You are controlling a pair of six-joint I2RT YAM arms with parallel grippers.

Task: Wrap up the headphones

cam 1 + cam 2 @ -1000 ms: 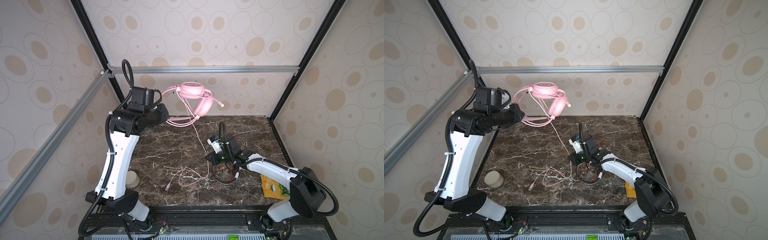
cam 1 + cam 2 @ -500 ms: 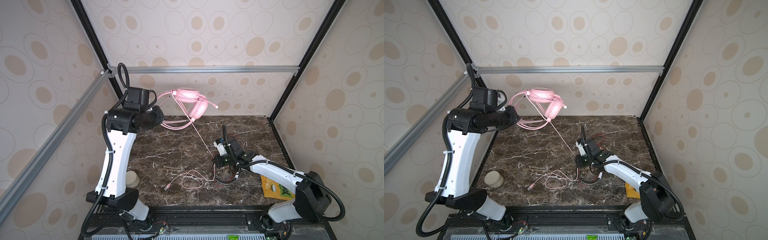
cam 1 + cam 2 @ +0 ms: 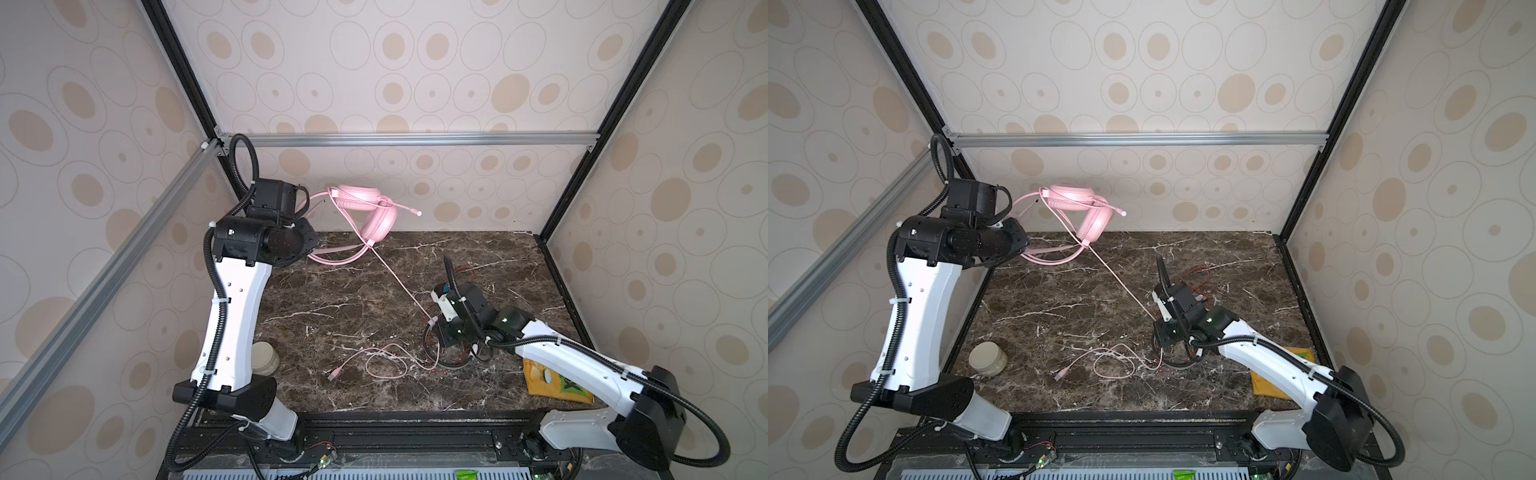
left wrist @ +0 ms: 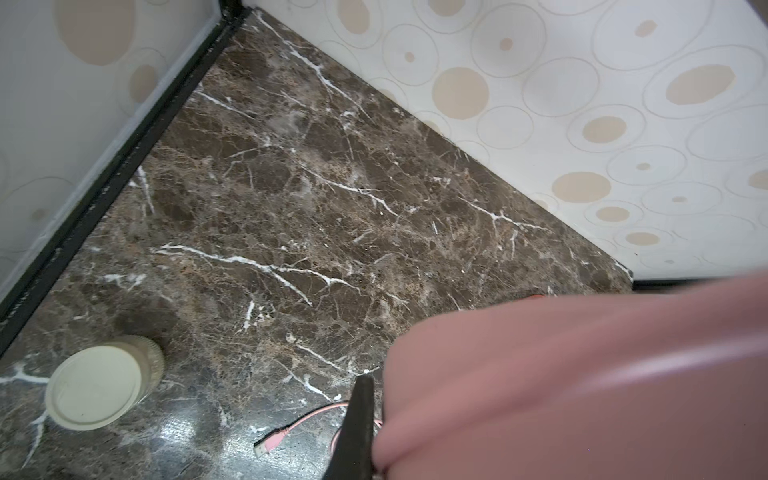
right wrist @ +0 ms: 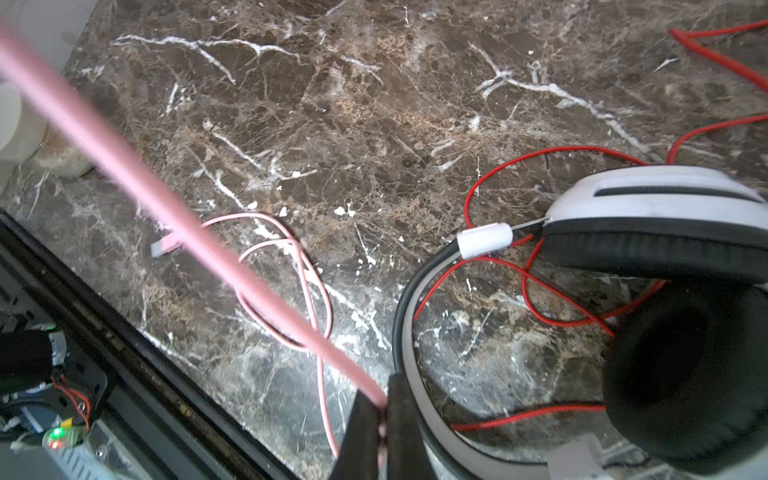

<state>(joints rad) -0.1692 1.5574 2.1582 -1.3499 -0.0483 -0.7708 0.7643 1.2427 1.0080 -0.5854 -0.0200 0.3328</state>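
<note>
Left gripper clamps the pink headset; right gripper pinches its pink cable.
In both top views the headset hangs raised just beyond the left gripper, with the cable taut between both grippers. Left wrist view: the headset presses against one finger. Right wrist view: the white-and-black headset lies just beside the closed jaws.

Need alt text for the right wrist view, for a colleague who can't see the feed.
The right claw is shut on the pink cable, which stretches taut away from it above the marble table. Close beside the claw lies the white-and-black headset, its thin red cable in loose loops; the pink cable's slack end lies coiled on the table.
</note>
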